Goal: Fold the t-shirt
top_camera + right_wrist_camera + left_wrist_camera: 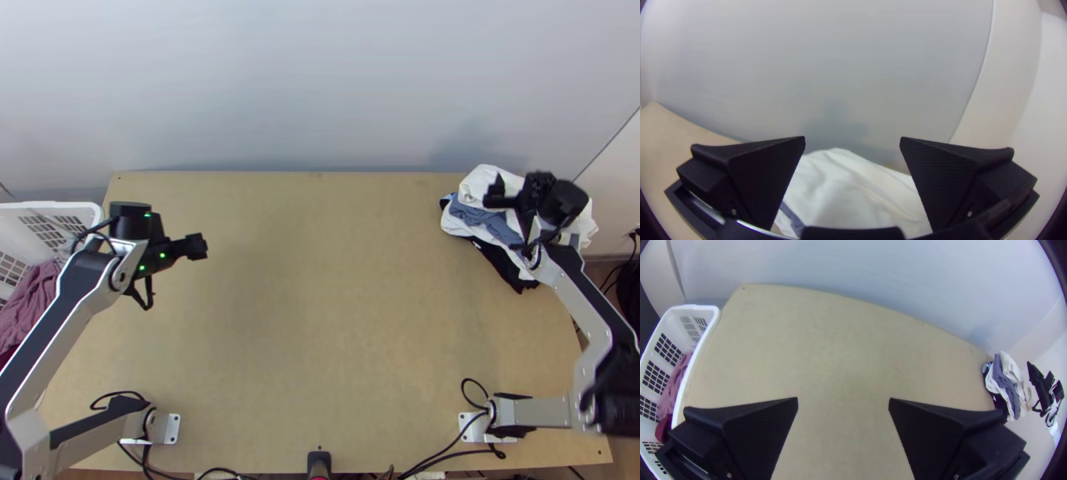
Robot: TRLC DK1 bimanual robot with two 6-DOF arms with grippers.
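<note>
Wrist views show both jaws wide; top view puts left gripper (198, 246) over light wooden worktop (320, 304), right gripper (494, 194) above white-blue-black cloth pile (478, 216).

White basket (690, 369) holding mauve cloth (674, 384) beside the wooden table (840, 351), left fingers (760, 431) wide apart

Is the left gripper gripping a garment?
No, the left gripper stands open above the wooden table, with nothing between its fingers.

A robotics lab is suggested: two robot arms (544, 412) are mounted on a plain wooden tabletop (320, 320), loose cables (500, 454) are strewn along its near edge, and a pale wall (320, 88) is seen behind.
</note>
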